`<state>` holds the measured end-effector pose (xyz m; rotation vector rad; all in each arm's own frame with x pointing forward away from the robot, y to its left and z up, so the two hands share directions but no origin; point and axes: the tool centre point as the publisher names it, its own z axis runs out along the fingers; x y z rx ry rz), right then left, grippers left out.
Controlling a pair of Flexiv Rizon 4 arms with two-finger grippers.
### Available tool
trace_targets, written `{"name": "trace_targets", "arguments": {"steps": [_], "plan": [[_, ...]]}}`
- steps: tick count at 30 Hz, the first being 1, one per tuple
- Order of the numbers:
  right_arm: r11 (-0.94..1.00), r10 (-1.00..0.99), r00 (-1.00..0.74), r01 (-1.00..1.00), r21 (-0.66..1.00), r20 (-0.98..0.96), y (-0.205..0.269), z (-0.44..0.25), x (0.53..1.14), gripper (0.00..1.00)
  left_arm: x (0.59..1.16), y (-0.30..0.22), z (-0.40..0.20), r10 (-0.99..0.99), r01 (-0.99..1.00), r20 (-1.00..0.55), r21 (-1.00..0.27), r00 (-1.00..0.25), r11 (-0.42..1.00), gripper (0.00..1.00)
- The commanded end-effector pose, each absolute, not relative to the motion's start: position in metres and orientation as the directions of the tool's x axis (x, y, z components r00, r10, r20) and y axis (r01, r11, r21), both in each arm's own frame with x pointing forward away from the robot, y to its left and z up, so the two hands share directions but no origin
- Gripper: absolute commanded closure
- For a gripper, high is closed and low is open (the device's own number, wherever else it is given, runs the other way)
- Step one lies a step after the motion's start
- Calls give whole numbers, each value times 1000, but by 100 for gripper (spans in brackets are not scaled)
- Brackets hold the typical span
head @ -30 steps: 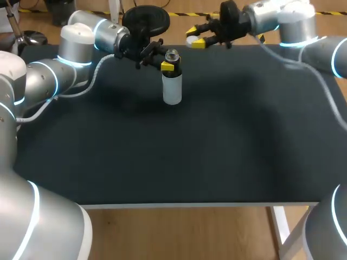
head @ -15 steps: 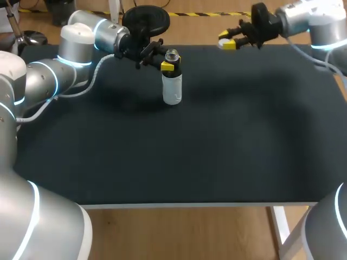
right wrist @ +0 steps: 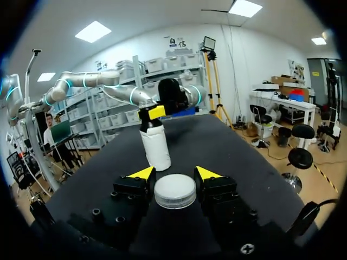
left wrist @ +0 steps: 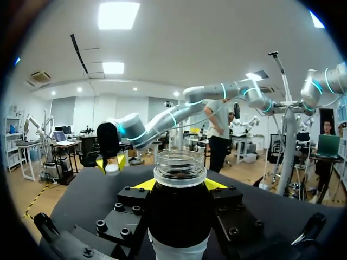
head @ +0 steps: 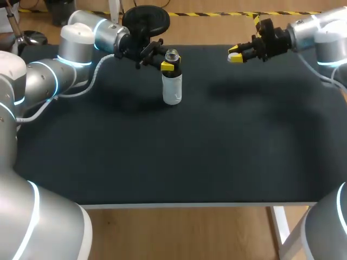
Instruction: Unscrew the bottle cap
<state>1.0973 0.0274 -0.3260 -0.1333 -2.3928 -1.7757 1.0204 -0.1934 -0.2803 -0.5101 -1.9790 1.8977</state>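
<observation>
The bottle stands upright on the far part of the counter. Its neck is open, and the left gripper has its fingers pinched on the dark band just under the mouth. The cap is already off, clamped by its rim between the fingers of the right gripper, well apart from the bottle and near the counter's far edge.

The cap is the main worry. It is held only by its thin edge, so a jolt or an early release could drop it, and so close to the edge it might roll off. I can't quite tell how high it hangs. The bottle could also tip if the left fingers drag sideways as they let go.
</observation>
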Motion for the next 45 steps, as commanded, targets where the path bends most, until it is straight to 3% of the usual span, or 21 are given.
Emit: {"name": "trace_targets", "arguments": {"steps": [1, 14, 15, 16, 17, 28, 35, 40, 41, 42, 43, 45], "plan": [[276, 61, -983, 181, 944, 170, 23, -339, 1092, 100, 1028, -193, -282, 569, 14, 8, -999, -823, 34, 100], [306, 141, -970, 231, 924, 196, 9, -382, 1094, 100, 1028, -193, -282, 569, 14, 8, -999, -823, 34, 100], [307, 142, -969, 236, 922, 201, 9, -384, 1093, 88, 1028, -193, -282, 569, 14, 8, -999, -823, 34, 100], [306, 139, -967, 249, 919, 216, 9, -385, 1093, 57, 1028, -193, -282, 569, 14, 8, -999, -823, 34, 100], [307, 138, -967, 249, 919, 216, 9, -386, 1092, 0, 1028, -193, -282, 569, 14, 8, -999, -823, 34, 100], [272, 136, -971, 227, 935, 196, 7, -370, 1089, 0, 1028, -193, -282, 569, 14, 8, -999, -823, 34, 100], [68, 227, -956, 206, 976, 185, -1, -338, 1095, 0, 1028, -193, -282, 569, 14, 8, -999, -823, 34, 100], [68, 227, -956, 206, 976, 185, -1, -338, 1095, 0, 1028, -193, -282, 569, 14, 8, -999, -823, 34, 100], [68, 227, -956, 206, 976, 185, -1, -338, 1095, 0, 1028, -193, -282, 569, 14, 8, -999, -823, 34, 67], [68, 227, -956, 206, 976, 185, -1, -338, 1095, 0, 1028, -193, -282, 569, 14, 8, -999, -823, 34, 10], [68, 227, -956, 206, 976, 185, -1, -338, 1095, 0, 1028, -193, -282, 569, 14, 8, -999, -823, 34, 0], [68, 227, -956, 206, 976, 185, -1, -338, 1095, 0, 1028, -193, -282, 569, 14, 8, -999, -823, 34, 0]]}}
